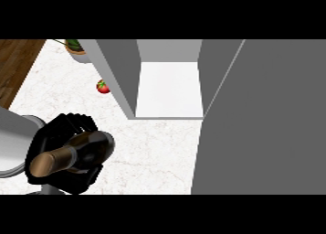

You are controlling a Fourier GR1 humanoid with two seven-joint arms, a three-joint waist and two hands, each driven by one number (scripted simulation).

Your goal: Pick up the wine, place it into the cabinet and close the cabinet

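**Wine in hand, cabinet open ahead**

The cabinet (169, 87) stands open on the marble tabletop (152, 151), its door (266, 119) swung toward the viewer at right. The left robot hand (57, 151) curls round the wine (70, 153), apparently lifted above the tabletop. It should carry the bottle upright onto the white shelf, clear of the left wall. A small red fruit (103, 87) lies beside the cabinet.
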